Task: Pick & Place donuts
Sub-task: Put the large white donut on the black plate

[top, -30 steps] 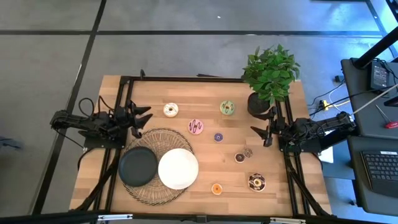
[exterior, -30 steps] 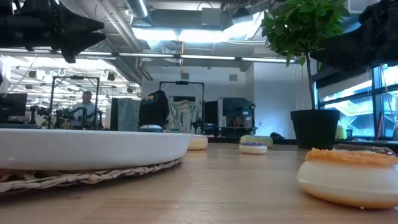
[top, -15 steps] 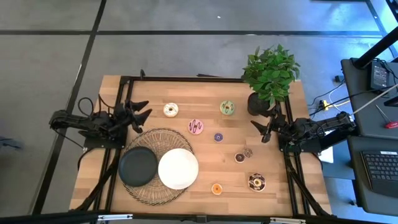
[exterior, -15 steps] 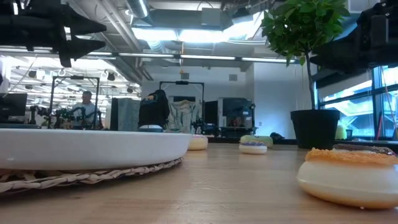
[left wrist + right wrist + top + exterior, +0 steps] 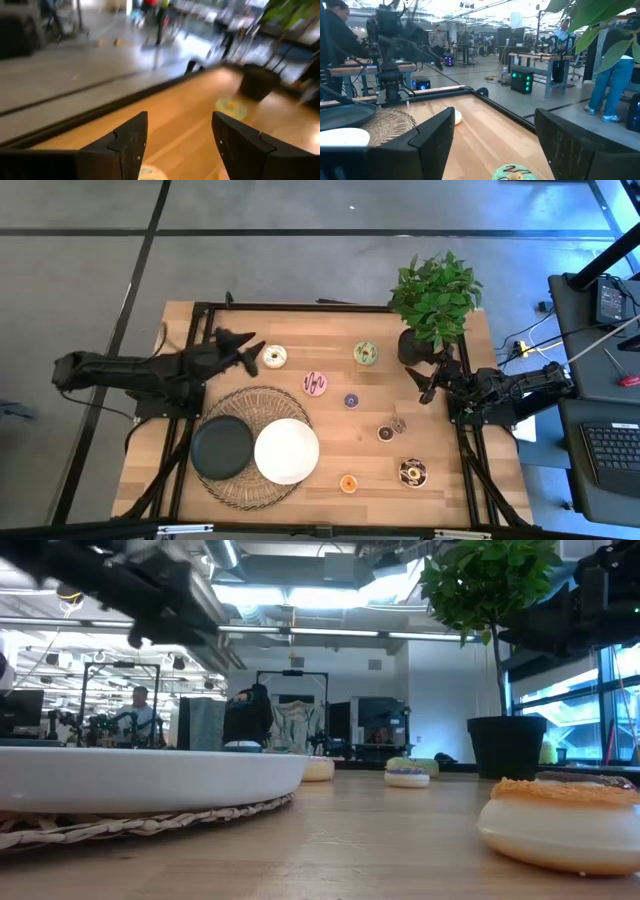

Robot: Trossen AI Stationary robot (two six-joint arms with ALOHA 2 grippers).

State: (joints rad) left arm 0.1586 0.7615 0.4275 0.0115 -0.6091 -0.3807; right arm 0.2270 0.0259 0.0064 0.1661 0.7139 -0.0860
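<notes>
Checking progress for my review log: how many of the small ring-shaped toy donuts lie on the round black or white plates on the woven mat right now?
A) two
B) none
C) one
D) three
B: in the high view the round black plate and the round white plate hold nothing, and donuts such as the white-iced one lie on the wooden table.

Overhead straight down, low level across table [image 5: 330, 840], wrists forward.
</notes>
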